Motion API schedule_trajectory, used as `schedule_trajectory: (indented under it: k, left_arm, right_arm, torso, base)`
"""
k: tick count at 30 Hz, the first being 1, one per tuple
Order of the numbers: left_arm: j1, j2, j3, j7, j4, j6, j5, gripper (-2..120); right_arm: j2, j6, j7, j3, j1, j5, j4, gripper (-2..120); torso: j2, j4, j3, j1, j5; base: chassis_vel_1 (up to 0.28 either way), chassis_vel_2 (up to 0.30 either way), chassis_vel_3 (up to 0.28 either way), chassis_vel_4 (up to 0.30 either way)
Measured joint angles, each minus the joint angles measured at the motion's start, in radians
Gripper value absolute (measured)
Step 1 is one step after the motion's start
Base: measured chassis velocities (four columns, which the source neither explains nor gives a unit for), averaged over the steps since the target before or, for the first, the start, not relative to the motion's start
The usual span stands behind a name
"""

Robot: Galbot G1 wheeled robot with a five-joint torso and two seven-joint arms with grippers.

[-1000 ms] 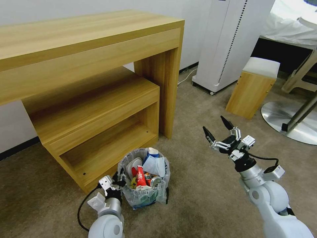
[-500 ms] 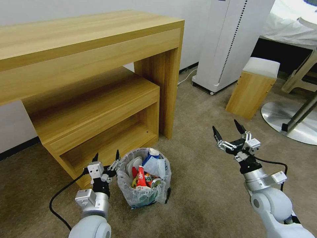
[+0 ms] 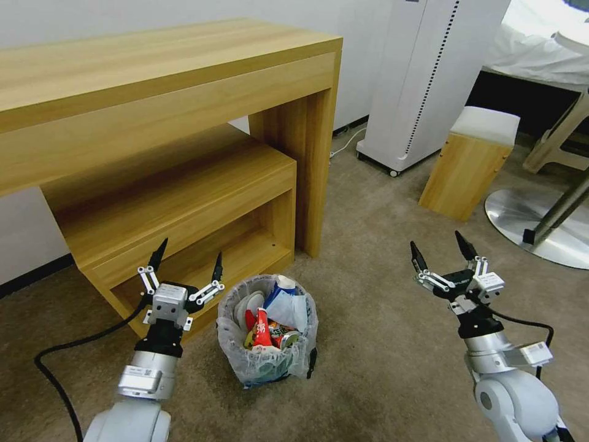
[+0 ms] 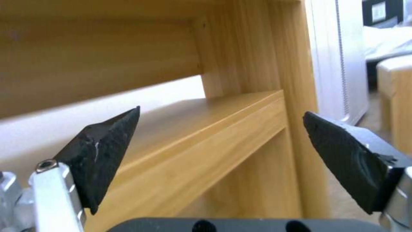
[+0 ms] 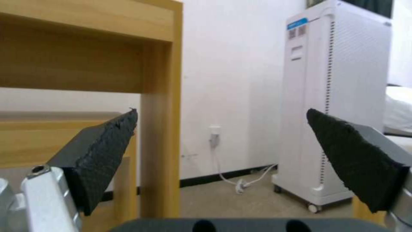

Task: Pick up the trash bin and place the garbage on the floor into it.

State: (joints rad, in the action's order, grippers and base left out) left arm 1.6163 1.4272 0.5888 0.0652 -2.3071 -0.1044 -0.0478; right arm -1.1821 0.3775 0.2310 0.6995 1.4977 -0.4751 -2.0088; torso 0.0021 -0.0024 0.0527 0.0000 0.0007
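Trash bin (image 3: 267,331) stands on the beige floor (image 3: 380,344) in the head view, just in front of the wooden desk's (image 3: 153,80) low shelf (image 3: 184,209), its bag-lined mouth full of garbage (image 3: 270,319). Left gripper (image 3: 187,258) hangs beside the bin on its left, not touching, jaws spread wide. Right gripper (image 3: 440,245) hovers well apart to the right, jaws also apart.

Left wrist view: black fingertips (image 4: 107,141) splayed, facing the shelf.

Right wrist view: fingertips (image 5: 107,145) wide apart, facing the desk leg and a white appliance (image 5: 334,106).

light-grey trash bin (image 3: 267,362), beige-tan floor (image 3: 380,344)
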Motion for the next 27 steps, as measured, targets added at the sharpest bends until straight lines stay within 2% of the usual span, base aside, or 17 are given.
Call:
schedule_trajectory:
  k: [2,4,5,6,7,9,27]
  left_arm:
    - [0.0,-0.007,-0.004,-0.005,-0.01,0.025,0.038,100]
    - [0.003,-0.026,-0.01,-0.021,-0.04,0.092,0.128,100]
    - [0.003,-0.044,-0.011,-0.037,-0.063,0.151,0.206,100]
    - [0.003,-0.044,-0.011,-0.037,-0.063,0.151,0.206,100]
    - [0.005,-0.059,-0.009,-0.05,-0.079,0.192,0.269,100]
    - [0.008,-0.072,-0.007,-0.063,-0.09,0.221,0.313,100]
    - [0.009,-0.071,-0.006,-0.066,-0.09,0.224,0.314,100]
  right_arm:
    - [0.001,-0.002,-0.009,0.003,0.0,0.0,-0.004,100]
    - [0.002,-0.015,-0.037,0.018,0.005,0.001,-0.019,100]
    - [-0.003,-0.027,-0.058,0.038,0.015,-0.001,-0.032,100]
    - [-0.003,-0.027,-0.058,0.038,0.015,-0.001,-0.032,100]
    - [-0.008,-0.033,-0.072,0.058,0.029,-0.005,-0.039,100]
    - [-0.011,-0.034,-0.078,0.077,0.046,-0.011,-0.039,100]
    - [-0.011,-0.035,-0.077,0.078,0.047,-0.013,-0.036,100]
  torso:
    - [0.0,0.0,0.0,0.0,0.0]
    - [0.0,0.0001,0.0,0.0,0.0]
    - [0.0,0.0001,0.0,0.0,0.0]
    - [0.0,0.0001,0.0,0.0,0.0]
    - [0.0,0.0,0.0,0.0,-0.0001]
    - [0.0,-0.0002,0.0,0.0,0.0]
    - [0.0,0.0,0.0,0.0,0.0]
  base:
    - [0.0,0.0,0.0,0.0]
    - [0.0,0.0,0.0,0.0]
    - [0.0,0.0,0.0,0.0]
    - [0.0,0.0,0.0,0.0]
    - [0.0,0.0,0.0,0.0]
    - [0.0,0.0,0.0,0.0]
    - [0.0,0.0,0.0,0.0]
